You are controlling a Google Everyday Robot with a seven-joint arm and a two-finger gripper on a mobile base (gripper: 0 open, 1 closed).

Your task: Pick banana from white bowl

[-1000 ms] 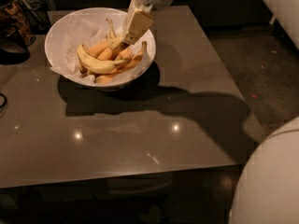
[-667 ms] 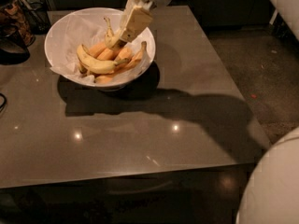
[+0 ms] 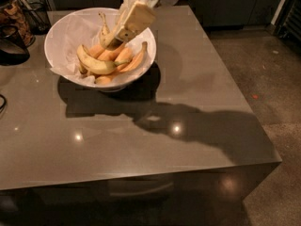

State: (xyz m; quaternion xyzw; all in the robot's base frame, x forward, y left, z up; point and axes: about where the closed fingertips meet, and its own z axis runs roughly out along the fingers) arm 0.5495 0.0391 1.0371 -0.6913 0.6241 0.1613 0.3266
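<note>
The white bowl (image 3: 61,41), lined with crumpled white paper, stands at the table's back left and holds several bananas. My gripper (image 3: 112,41) reaches down into the bowl from the upper right, over its middle. It is shut on a banana (image 3: 104,32) that stands nearly upright, its stem pointing up just left of the gripper. Another banana (image 3: 96,65) lies across the front of the pile, and one (image 3: 136,60) rests along the right side.
The bowl sits on a grey, glossy table (image 3: 188,102) whose right and front edges are in view. Dark objects (image 3: 11,46) and a wire holder (image 3: 30,13) stand at the far left. Bare floor (image 3: 263,65) lies to the right.
My gripper has moved a little left and up inside the bowl, and the upright banana's stem has risen with it. The white robot body at lower right has left the view.
</note>
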